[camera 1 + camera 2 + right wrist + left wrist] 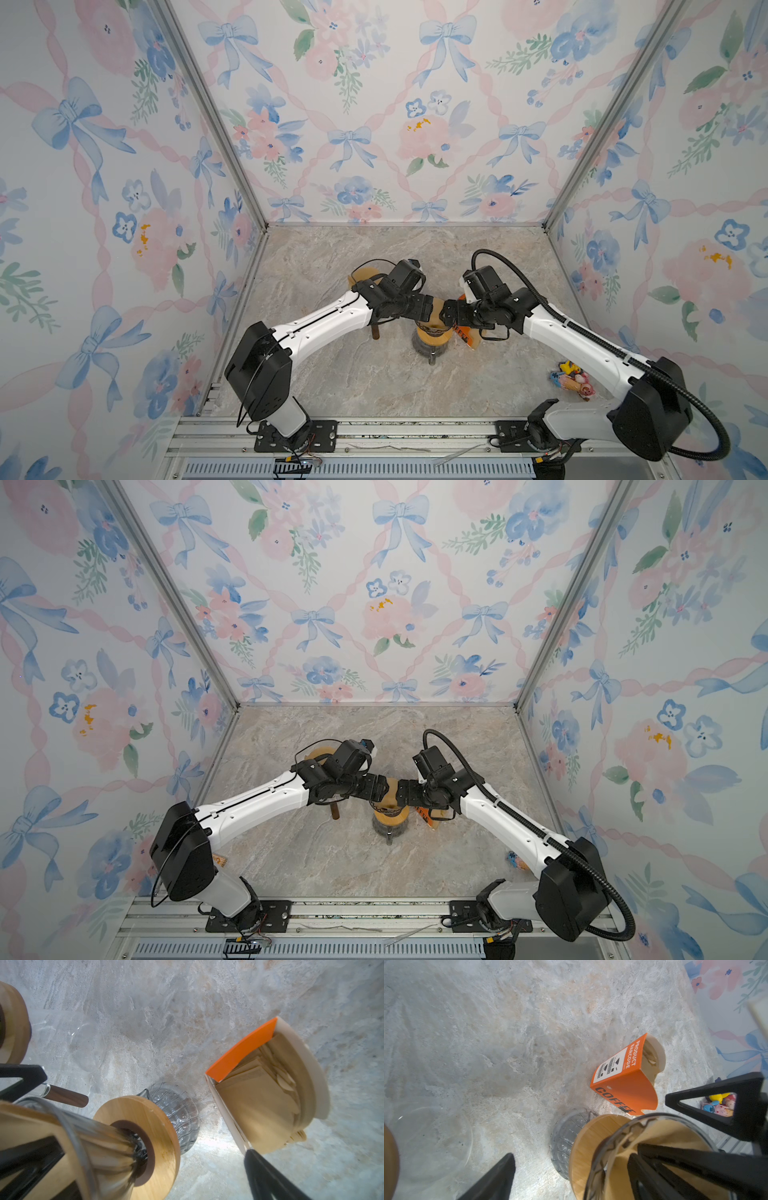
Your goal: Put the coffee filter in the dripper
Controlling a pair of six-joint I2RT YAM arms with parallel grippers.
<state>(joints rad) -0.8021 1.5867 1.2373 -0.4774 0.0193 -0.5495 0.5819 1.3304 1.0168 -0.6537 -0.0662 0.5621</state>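
Centre frame in both top views: dripper [432, 332] on glass carafe [430, 353], brown coffee filter [664, 1136] seated inside. Left gripper [428, 307] spread wide, one finger [695, 1167] down in the filter cone, the other outside. Right gripper [448, 312] also wide, clamping nothing. Orange filter box [463, 334] just right.

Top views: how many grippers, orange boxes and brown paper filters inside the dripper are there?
Grippers: 2, the left gripper and the right gripper
Orange box: 1
Brown paper filter in the dripper: 1
Total: 4
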